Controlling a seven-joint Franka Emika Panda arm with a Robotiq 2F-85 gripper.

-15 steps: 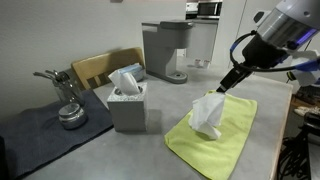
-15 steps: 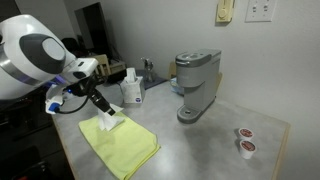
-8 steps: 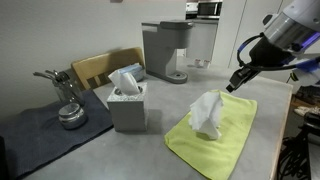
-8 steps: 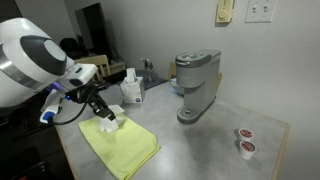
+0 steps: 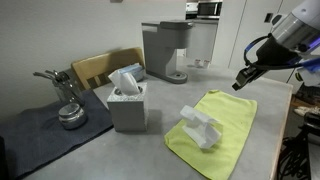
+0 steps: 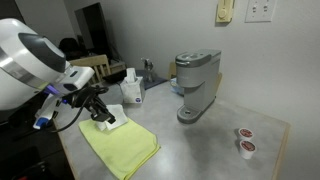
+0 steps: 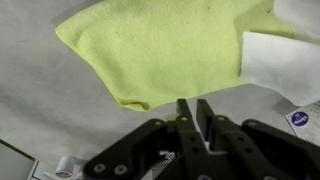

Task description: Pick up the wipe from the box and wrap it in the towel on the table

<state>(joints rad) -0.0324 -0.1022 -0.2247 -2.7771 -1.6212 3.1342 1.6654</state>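
Note:
The white wipe (image 5: pixel 200 126) lies crumpled on the yellow-green towel (image 5: pixel 228 128), which is spread flat on the table; in the other exterior view the wipe (image 6: pixel 108 122) rests on the towel's (image 6: pixel 122 146) far end. My gripper (image 5: pixel 238 86) hangs in the air above the towel's far edge, apart from the wipe. In the wrist view its fingers (image 7: pixel 193 103) stand almost together with nothing between them, over bare table beside the towel (image 7: pixel 160 50) and the wipe (image 7: pixel 285 65). The grey wipe box (image 5: pixel 127 106) stands left of the towel with another wipe sticking up.
A grey coffee machine (image 5: pixel 165 50) stands behind the box, also seen mid-table (image 6: pixel 197 85). A metal utensil stand (image 5: pixel 67 102) sits on a dark mat (image 5: pixel 35 135). Two coffee pods (image 6: pixel 243 141) lie near the table's far end.
The wipe sank lower on the towel. The gripper drew away from it while its jaws closed.

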